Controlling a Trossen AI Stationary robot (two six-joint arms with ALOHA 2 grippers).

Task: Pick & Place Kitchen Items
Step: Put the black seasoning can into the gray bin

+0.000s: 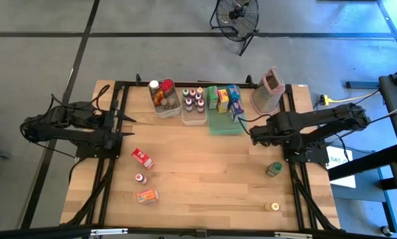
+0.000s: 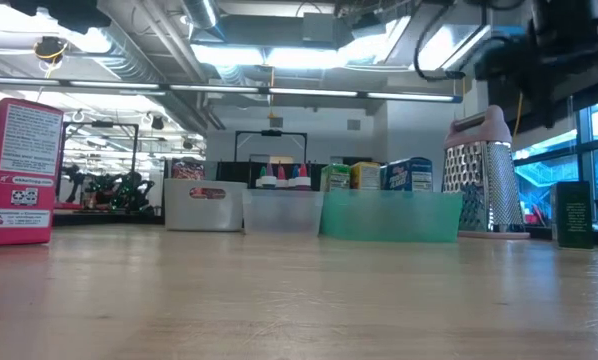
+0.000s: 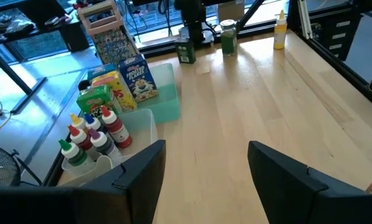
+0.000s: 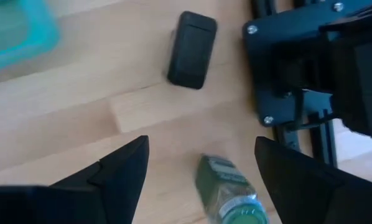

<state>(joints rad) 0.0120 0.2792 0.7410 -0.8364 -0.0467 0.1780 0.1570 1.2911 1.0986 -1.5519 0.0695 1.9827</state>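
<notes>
Seven items still lie loose on the bench (image 1: 205,166), the rest sit binned along the far edge, and both tools, left tool (image 3: 204,171) and right tool (image 4: 201,165), hang open and empty.

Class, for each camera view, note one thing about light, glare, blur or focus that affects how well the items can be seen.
High view: even light, blue cast at the right edge. Low view: ceiling lights glare bright; the red box close to the lens looks soft. Left wrist view: the left claw is dark in the foreground, bottles sharp. Right wrist view: the green jar between the right claw's fingers is blurred.
</notes>
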